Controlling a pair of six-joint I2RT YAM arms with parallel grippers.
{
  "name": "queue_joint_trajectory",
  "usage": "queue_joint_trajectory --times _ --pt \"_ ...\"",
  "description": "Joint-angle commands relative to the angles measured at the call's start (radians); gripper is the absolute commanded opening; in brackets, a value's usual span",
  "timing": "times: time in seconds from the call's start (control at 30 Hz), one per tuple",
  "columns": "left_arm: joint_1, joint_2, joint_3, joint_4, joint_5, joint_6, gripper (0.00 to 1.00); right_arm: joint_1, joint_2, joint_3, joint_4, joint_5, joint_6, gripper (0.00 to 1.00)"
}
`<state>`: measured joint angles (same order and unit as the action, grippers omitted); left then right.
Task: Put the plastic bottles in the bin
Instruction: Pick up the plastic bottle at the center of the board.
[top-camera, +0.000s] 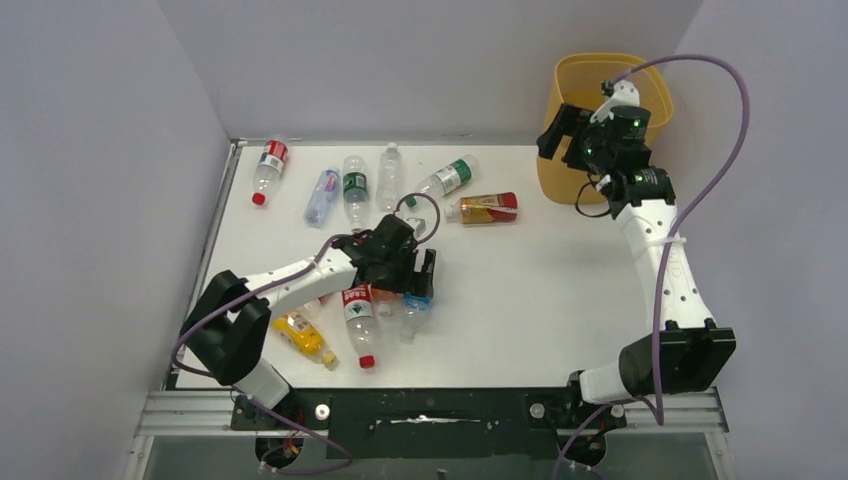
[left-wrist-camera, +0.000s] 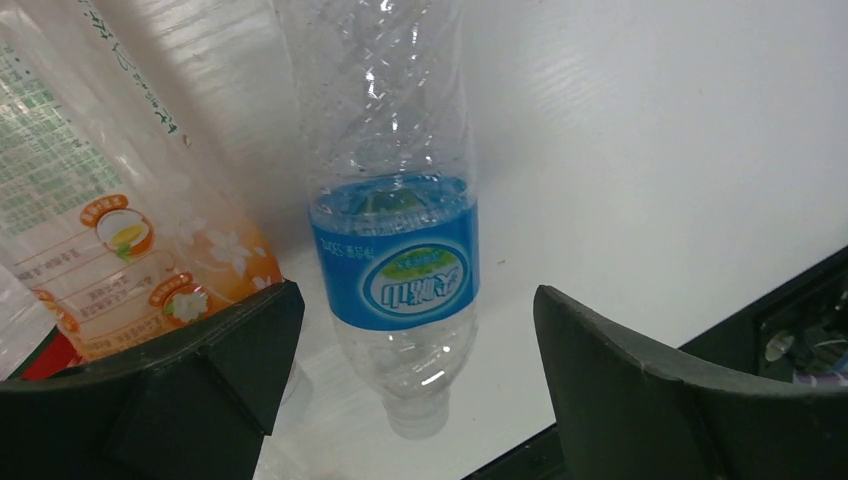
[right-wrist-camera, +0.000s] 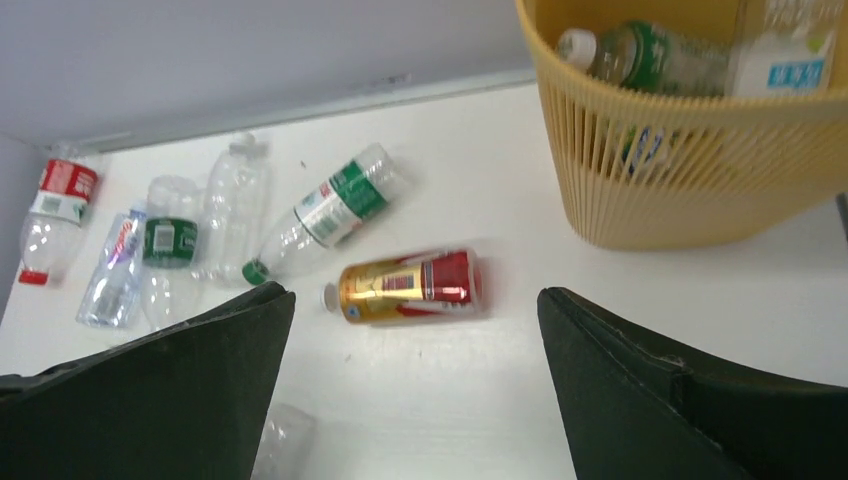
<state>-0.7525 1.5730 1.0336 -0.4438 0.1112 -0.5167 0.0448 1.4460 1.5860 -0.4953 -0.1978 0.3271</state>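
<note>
A clear bottle with a blue label (left-wrist-camera: 395, 260) lies on the white table, cap toward the camera. My left gripper (left-wrist-camera: 415, 340) is open with a finger on each side of it, low over it (top-camera: 418, 275). An orange-labelled bottle (left-wrist-camera: 120, 250) lies against the left finger. My right gripper (top-camera: 560, 135) is open and empty, held high beside the left rim of the yellow-orange bin (top-camera: 608, 110). The bin (right-wrist-camera: 690, 150) holds a few bottles (right-wrist-camera: 650, 55). A gold and red bottle (right-wrist-camera: 410, 287) lies on the table below the right gripper (right-wrist-camera: 412, 330).
Several bottles lie in a row at the back of the table: a red-labelled one (top-camera: 268, 168), a bluish one (top-camera: 322, 195), a green-labelled one (top-camera: 354, 190), a clear one (top-camera: 389, 178) and a green-and-white one (top-camera: 448, 178). A red-labelled bottle (top-camera: 360, 312) and a yellow one (top-camera: 303, 335) lie near the left arm.
</note>
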Motion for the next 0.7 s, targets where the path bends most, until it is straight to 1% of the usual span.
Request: queue_joint_trajectory --times 0.0,0.13,0.27,0.3,0.37,0.43,0.5,0.57,0.67 --pt "-0.012 0.041 0.043 0.052 -0.062 0.024 0.86 0.029 -0.082 -0.128 0.017 0.005 0.038 0.98" --pt "-0.036 0.081 0.055 0.056 -0.076 0.024 0.83 0.044 -0.113 -0.212 0.005 -0.012 0.048 0.97" --pt "-0.060 0.103 0.050 0.064 -0.084 0.014 0.77 0.056 -0.141 -0.284 0.019 -0.035 0.067 0.97" --pt "-0.066 0.105 0.045 0.069 -0.085 0.010 0.75 0.058 -0.148 -0.297 0.023 -0.042 0.074 0.97" --pt "-0.075 0.103 0.031 0.080 -0.085 0.005 0.65 0.063 -0.155 -0.320 0.030 -0.052 0.085 0.97" --pt "-0.076 0.099 0.023 0.091 -0.079 0.000 0.50 0.065 -0.160 -0.340 0.033 -0.067 0.093 0.97" --pt "-0.077 0.093 0.019 0.093 -0.071 -0.005 0.41 0.071 -0.163 -0.351 0.034 -0.075 0.100 0.97" --pt "-0.079 0.076 0.017 0.096 -0.069 -0.008 0.38 0.074 -0.165 -0.359 0.033 -0.086 0.107 0.97" --pt "-0.079 0.035 0.013 0.102 -0.058 -0.012 0.37 0.078 -0.165 -0.372 0.034 -0.124 0.126 0.97"
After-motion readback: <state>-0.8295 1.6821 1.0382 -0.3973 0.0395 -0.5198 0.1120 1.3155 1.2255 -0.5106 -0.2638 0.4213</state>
